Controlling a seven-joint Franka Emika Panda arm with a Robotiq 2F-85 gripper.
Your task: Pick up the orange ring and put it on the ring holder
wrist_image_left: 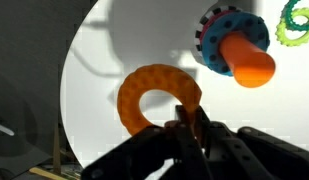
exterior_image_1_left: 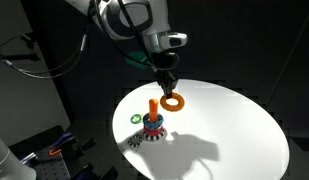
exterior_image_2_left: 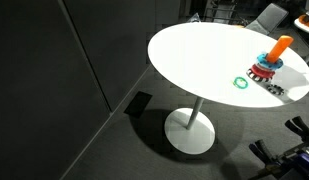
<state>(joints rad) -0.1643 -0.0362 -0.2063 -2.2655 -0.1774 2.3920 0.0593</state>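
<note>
My gripper (exterior_image_1_left: 169, 91) is pinching the orange ring (exterior_image_1_left: 174, 101) by its rim. In wrist view the fingers (wrist_image_left: 184, 128) are pressing together on the band at the side nearest the cam, w/ the rest of the ring sticking out ahead of them and its hole showing open. How each pad is sitting on the plastic I can't tell, as the fingers are dark and blurry. In an exterior view the ring is hanging just under the gripper, tilted so its face is turning toward the cam. It's looking clear of the table (exterior_image_1_left: 244, 125), but I can't say for sure. The arm (exterior_image_1_left: 129, 20) is reaching down from the top of that view. The holder (exterior_image_1_left: 154, 124) is standing near the ring, not touching it, w/ its orange peg (exterior_image_1_left: 154, 108) pointing up and bare at the top. Blue and red rings are stacking round its base. In wrist view the holder is sitting up and to the right of the ring, w/ a gap btwn them. A green ring (exterior_image_1_left: 136, 119) is lying flat on the table just beside the holder, on the side away from the orange ring. A black ring (exterior_image_1_left: 145, 141) w/ white dots is lying by the holder's base, toward the table edge. The table is round and white, lit bright against a dark room.
</note>
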